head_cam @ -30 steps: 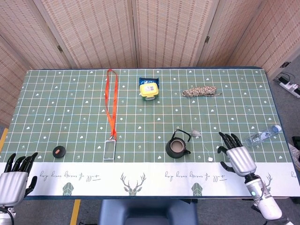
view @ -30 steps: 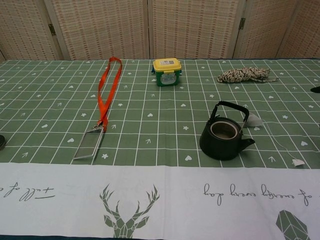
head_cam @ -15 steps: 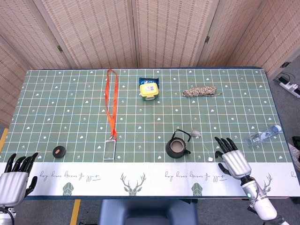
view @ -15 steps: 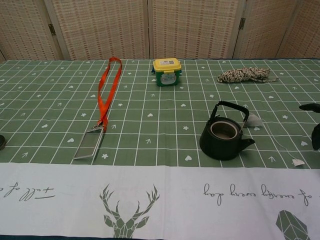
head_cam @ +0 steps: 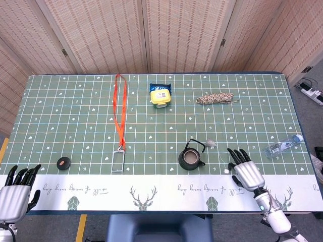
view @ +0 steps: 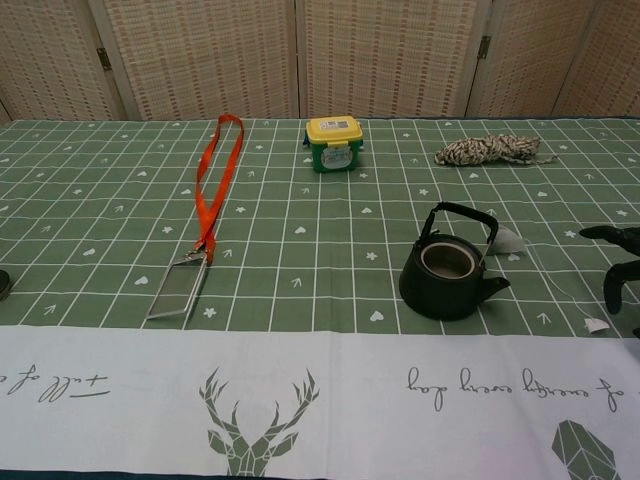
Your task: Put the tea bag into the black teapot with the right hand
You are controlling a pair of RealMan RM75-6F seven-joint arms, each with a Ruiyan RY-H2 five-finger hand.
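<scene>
The black teapot (head_cam: 191,159) (view: 447,275) stands open-topped near the table's front, handle up. Just behind it to the right lies the tea bag (head_cam: 211,144) (view: 507,240); its thin string runs forward to a small white tag (head_cam: 226,171) (view: 594,325). My right hand (head_cam: 245,171) (view: 622,270) hovers open with spread fingers just right of the tag, holding nothing. Down at the table's front left corner, my left hand (head_cam: 15,193) hovers open, far from everything.
An orange lanyard with a clear badge holder (head_cam: 119,117) lies left of centre. A yellow-lidded box (head_cam: 160,96) and a coil of rope (head_cam: 215,99) sit further back. A plastic bottle (head_cam: 282,145) lies at the right edge, a small black disc (head_cam: 63,163) front left.
My right hand has moved down toward the table, near the tea bag's tag. The left hand has not moved.
</scene>
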